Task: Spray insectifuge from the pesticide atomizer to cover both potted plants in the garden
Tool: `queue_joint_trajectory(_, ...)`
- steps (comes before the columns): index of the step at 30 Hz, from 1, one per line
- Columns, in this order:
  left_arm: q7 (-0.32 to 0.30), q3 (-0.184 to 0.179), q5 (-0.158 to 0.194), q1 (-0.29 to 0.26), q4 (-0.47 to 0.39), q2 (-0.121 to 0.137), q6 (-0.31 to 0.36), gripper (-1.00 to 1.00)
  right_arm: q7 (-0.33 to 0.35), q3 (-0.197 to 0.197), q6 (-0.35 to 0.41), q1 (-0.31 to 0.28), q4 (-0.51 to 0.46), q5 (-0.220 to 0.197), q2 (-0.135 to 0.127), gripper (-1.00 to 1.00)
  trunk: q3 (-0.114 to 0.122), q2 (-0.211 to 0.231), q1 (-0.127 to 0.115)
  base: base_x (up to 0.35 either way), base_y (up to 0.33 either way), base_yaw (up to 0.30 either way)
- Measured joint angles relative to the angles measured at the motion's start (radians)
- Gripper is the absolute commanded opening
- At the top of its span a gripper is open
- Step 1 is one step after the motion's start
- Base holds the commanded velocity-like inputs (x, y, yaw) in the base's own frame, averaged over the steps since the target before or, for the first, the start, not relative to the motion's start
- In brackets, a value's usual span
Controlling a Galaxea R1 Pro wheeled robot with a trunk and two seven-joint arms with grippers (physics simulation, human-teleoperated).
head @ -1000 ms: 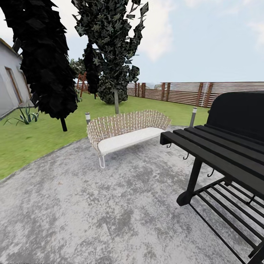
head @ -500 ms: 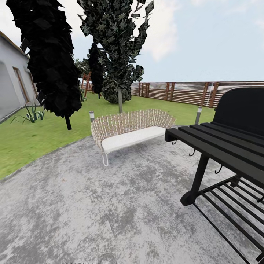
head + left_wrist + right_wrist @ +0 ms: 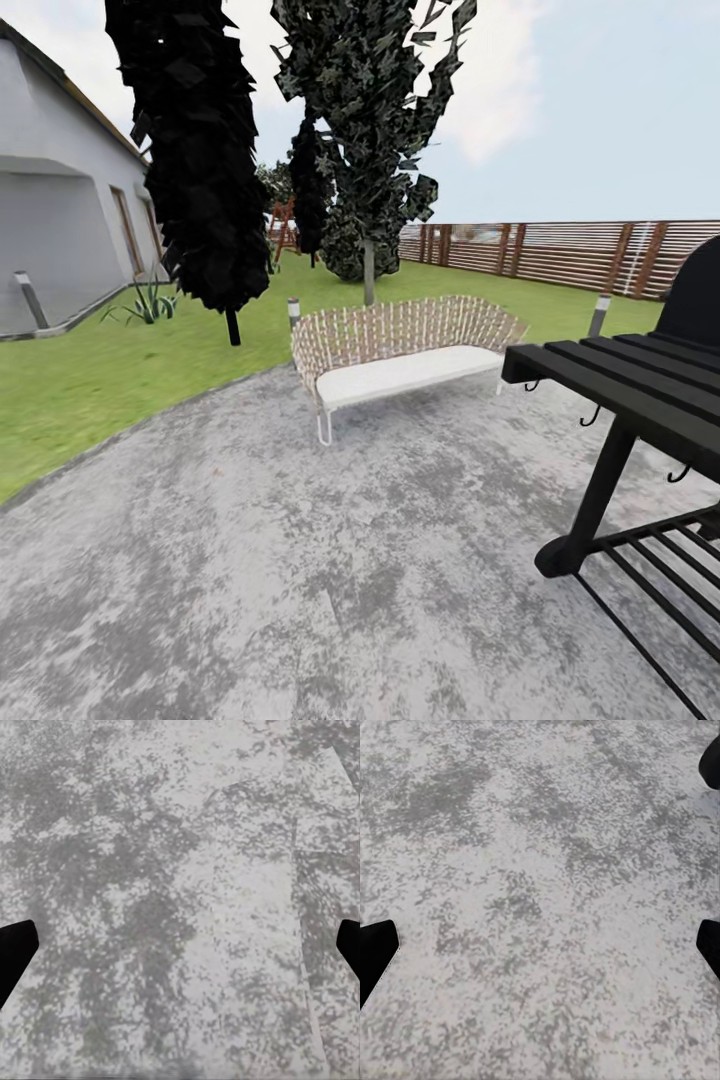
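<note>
I stand on grey stone paving [image 3: 300, 560] in the garden, with lawn [image 3: 90, 370] beyond it. A low rosette of pointed green leaves, one potted plant [image 3: 148, 303], sits far off by the house wall. The pesticide atomizer is out of view. In the left wrist view my left gripper [image 3: 180, 952] is open, its dark fingertips [image 3: 13, 952] at the picture's edges over bare paving. My right gripper [image 3: 540, 952] is open the same way above the paving, nothing between its fingertips [image 3: 375, 949].
A wicker bench [image 3: 400, 350] with a white cushion stands ahead at the paving's edge. A black slatted grill [image 3: 640, 400] is close on the right. Dark trees [image 3: 200, 150] rise from the lawn, a grey house [image 3: 60, 230] stands left, and a brown slat fence [image 3: 560, 250] runs behind.
The whole head view has shifted right, so the camera has turned left: more of the house shows and the grill sits nearer the right edge. Nothing in the scene moved.
</note>
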Motion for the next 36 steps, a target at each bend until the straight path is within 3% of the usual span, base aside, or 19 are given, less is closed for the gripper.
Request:
queue_joint_trajectory(3, 0.000, 0.003, 0.000, 0.000, 0.000, 0.000, 0.000, 1.00, 0.000, 0.000, 0.000, 0.000, 0.000, 0.000, 0.000, 1.00, -0.009, -0.021, 0.012, 0.000, 0.000, 0.278)
queue_joint_trajectory(11, -0.002, 0.056, -0.001, 0.000, 0.000, -0.001, -0.003, 1.00, -0.001, 0.000, 0.000, 0.000, 0.000, 0.000, 0.000, 1.00, -0.034, -0.077, 0.042, 0.000, 0.000, 0.279)
queue_joint_trajectory(36, -0.003, 0.057, -0.004, 0.000, 0.000, -0.005, -0.003, 1.00, 0.000, 0.000, 0.000, 0.000, 0.000, 0.000, 0.000, 1.00, -0.113, -0.252, 0.138, 0.000, 0.000, 0.279)
